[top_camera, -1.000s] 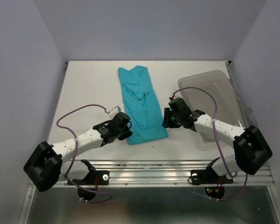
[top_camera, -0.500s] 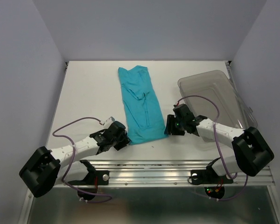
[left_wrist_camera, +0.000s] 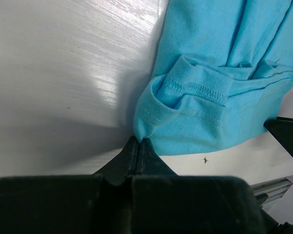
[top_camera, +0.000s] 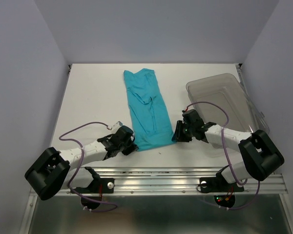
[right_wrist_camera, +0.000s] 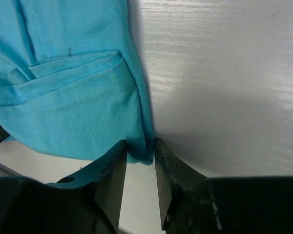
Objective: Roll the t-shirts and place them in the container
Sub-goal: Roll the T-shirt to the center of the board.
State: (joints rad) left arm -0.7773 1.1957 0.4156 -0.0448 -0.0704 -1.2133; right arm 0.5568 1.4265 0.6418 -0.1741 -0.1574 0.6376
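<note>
The left arm [top_camera: 83, 153] lies low from its base at 7 o'clock and reaches toward 2 o'clock, its forearm nearly flat. The left gripper [left_wrist_camera: 138, 145] has its fingers pressed together with no gap, pinching a corner of the shirt [left_wrist_camera: 210, 97] at the very tips. The right arm [top_camera: 229, 136] lies low from its base at 5 o'clock and reaches toward 10 o'clock. The right gripper [right_wrist_camera: 139, 152] has its fingers apart. The shirt's other near corner sits in the narrow gap, not visibly squeezed.

Bare table [top_camera: 88, 97] lies open left of the t-shirt [top_camera: 145, 107]; the bin [top_camera: 224, 97] (clear plastic) blocks the right side.
</note>
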